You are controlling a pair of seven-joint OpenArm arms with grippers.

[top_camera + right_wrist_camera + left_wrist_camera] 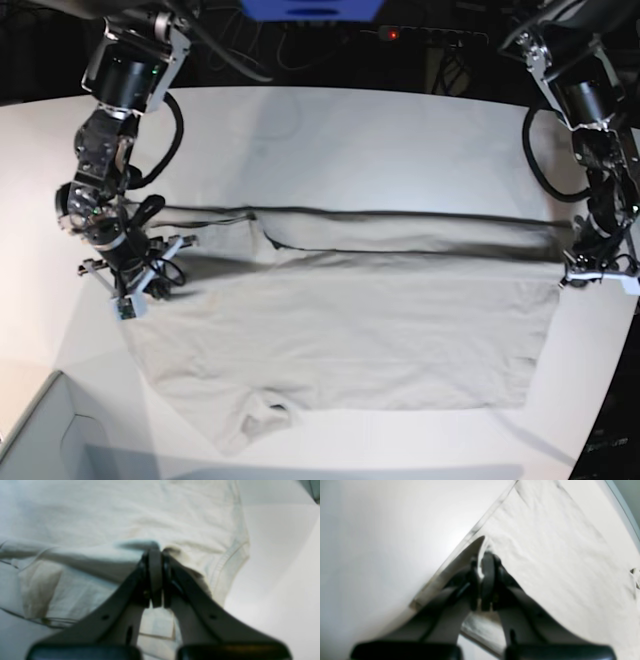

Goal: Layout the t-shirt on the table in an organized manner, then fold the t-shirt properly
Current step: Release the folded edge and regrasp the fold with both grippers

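My left gripper [483, 555] and right gripper [155, 555] both pinch the t-shirt [350, 320], soft and pale beige, lying wide and wrinkly on the white table [350, 140]

Bright, even overhead light; glare on the table [395, 542]; wrist views soft and blurred (nearest edges worst); dark background behind.

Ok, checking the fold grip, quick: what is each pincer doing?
Left pincer: shut on the t-shirt.
Right pincer: shut on the t-shirt.
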